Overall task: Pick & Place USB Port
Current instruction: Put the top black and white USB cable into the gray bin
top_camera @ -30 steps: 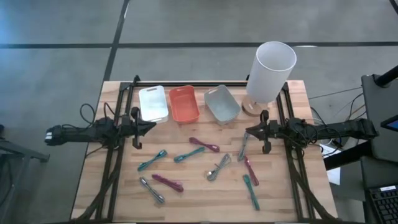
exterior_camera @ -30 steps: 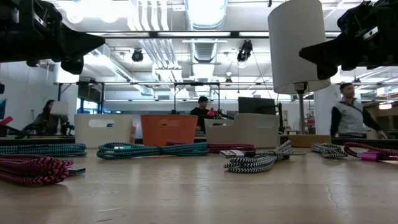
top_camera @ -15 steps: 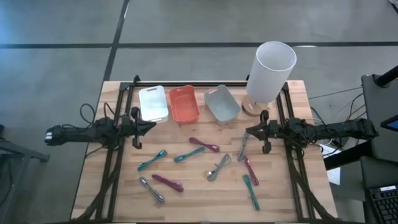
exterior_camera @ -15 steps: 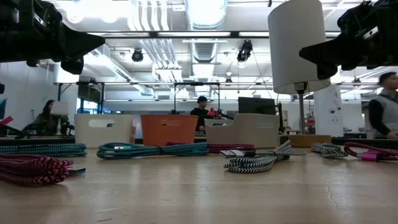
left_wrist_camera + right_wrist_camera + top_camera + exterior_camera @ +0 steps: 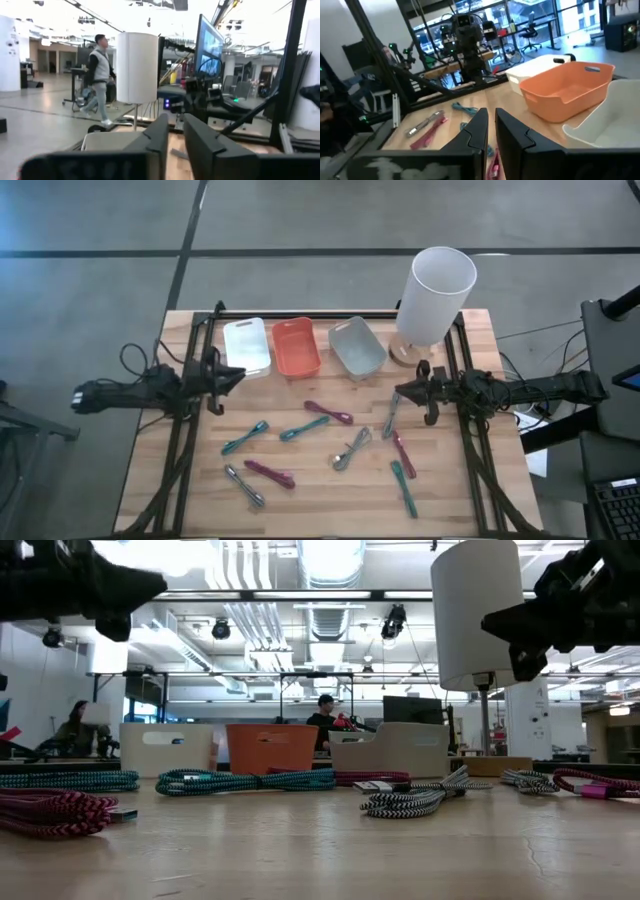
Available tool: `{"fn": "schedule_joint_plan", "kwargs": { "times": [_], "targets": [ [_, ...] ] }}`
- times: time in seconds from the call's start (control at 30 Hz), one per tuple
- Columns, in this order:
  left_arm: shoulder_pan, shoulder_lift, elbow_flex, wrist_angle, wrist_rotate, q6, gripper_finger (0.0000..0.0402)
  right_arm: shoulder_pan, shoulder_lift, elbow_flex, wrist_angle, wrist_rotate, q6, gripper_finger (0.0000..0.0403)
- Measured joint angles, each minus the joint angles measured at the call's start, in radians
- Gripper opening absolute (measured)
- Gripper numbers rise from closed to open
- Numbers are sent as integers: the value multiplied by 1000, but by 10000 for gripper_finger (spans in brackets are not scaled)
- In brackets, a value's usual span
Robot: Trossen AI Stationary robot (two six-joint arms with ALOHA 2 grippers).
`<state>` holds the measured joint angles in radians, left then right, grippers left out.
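Several braided USB cables lie loose on the wooden table: teal ones (image 5: pixel 245 437) (image 5: pixel 305 427) (image 5: pixel 404 485), maroon ones (image 5: pixel 328 412) (image 5: pixel 270 473), a pink one (image 5: pixel 403 453) and grey ones (image 5: pixel 351 448) (image 5: pixel 391 415) (image 5: pixel 244 485). My left gripper (image 5: pixel 238 374) hovers above the table's left side, near the white bin, with its fingers slightly apart and nothing between them. My right gripper (image 5: pixel 400 392) hovers at the right side, beside the grey cable, shut and holding nothing. In the low view both grippers (image 5: pixel 150 585) (image 5: pixel 490 625) stand well above the cables.
At the far edge stand a white bin (image 5: pixel 247 346), an orange bin (image 5: pixel 296 346) and a grey bin (image 5: pixel 357 347). A tall white lamp (image 5: pixel 435 290) stands at the far right corner. Black frame rails (image 5: pixel 180 450) (image 5: pixel 470 460) run along both sides. People stand in the room beyond.
My left gripper has risen and drawn back a little toward the far left. My right gripper has rolled slightly about its own axis, staying in place. The cables have not moved. A person in the room behind has walked out of the low view.
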<state>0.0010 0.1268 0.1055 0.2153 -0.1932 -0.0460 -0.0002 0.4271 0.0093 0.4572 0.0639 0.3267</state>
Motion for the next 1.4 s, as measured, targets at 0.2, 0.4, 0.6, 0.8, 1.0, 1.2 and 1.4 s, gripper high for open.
{"fn": "schedule_joint_plan", "kwargs": {
  "times": [0.2,0.4,0.6,0.8,1.0,1.2,1.4],
  "targets": [
    [0,61,75,-69,5,-58,139,-2,2,0,110,122,-47,34],
    [0,141,131,-77,9,-59,148,-1,14,24,147,93,-102,52],
    [0,191,145,-77,9,-56,147,-5,28,57,152,154,-197,60],
    [0,217,145,-77,9,-58,147,-5,49,128,122,135,-183,56],
    [0,218,148,-47,9,-61,147,7,187,312,-143,18,-136,89],
    [0,218,154,-50,9,-62,147,41,422,511,-497,105,-6,125],
    [0,220,154,-55,9,-63,147,76,633,700,-977,187,270,137]
  ]
}}
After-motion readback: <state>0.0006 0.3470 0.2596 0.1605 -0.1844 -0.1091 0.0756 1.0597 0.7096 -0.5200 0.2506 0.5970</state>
